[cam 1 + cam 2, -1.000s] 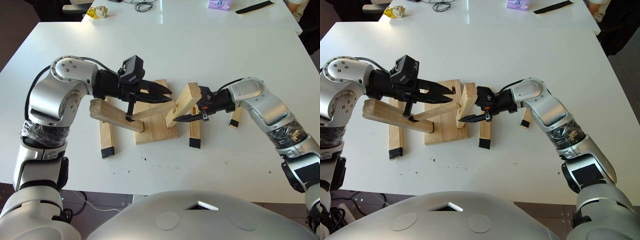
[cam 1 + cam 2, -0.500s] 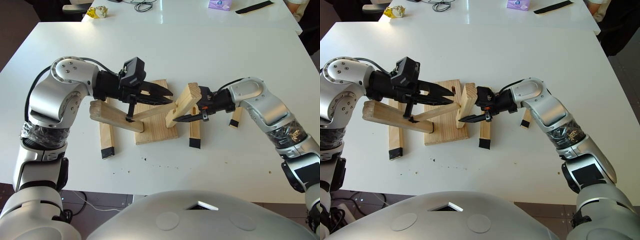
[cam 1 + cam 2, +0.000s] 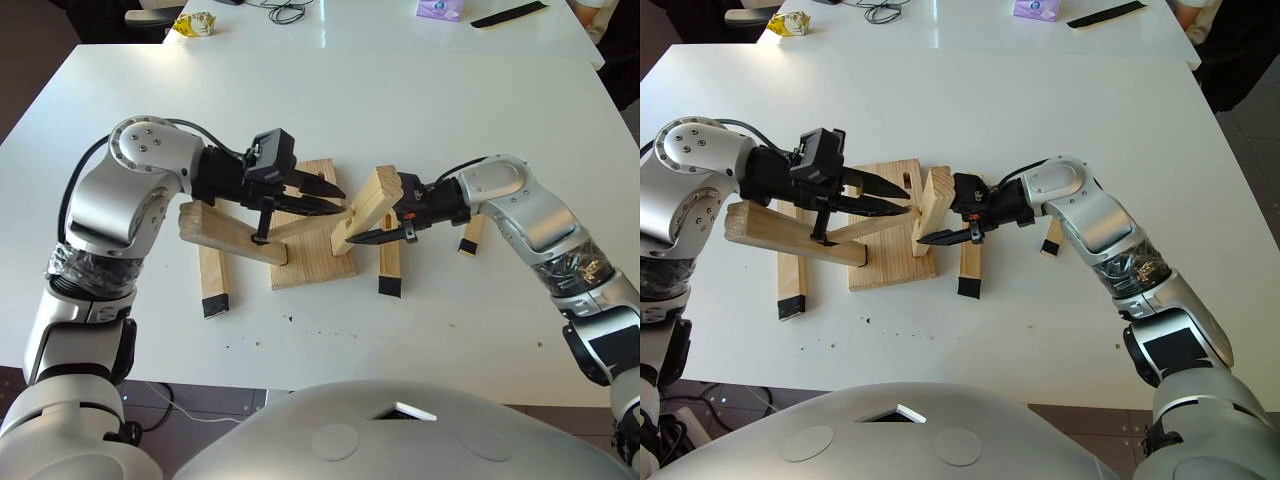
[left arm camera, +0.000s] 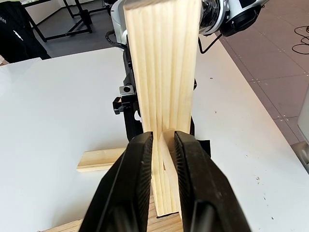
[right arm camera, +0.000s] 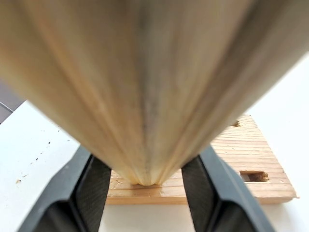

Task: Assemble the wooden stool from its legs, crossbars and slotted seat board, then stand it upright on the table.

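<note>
The slotted seat board (image 3: 312, 262) lies flat on the white table (image 3: 450, 110). My left gripper (image 3: 338, 200) is part shut just above a thin crossbar (image 3: 300, 222), which slants over the board; its low end sits in a thick wooden leg (image 3: 228, 232) standing in the board's left side. In the left wrist view the crossbar (image 4: 164, 154) shows between the black fingers (image 4: 140, 179), pointing at a second thick leg (image 4: 161, 72). My right gripper (image 3: 368, 222) is shut on that leg (image 3: 368, 203), holding it upright in the board's right side. The crossbar's upper end meets it. The right wrist view shows the slotted board (image 5: 251, 164) beneath.
Three loose wooden pieces with black ends lie on the table: one left of the board (image 3: 212, 285), one right of it (image 3: 390, 272), a short one farther right (image 3: 470, 235). A yellow packet (image 3: 195, 22), a purple box (image 3: 438, 8) and a black strip (image 3: 510, 14) sit on the far table.
My left gripper has rolled and edged a little to the right and down along the crossbar. The right arm and its leg have stayed put.
</note>
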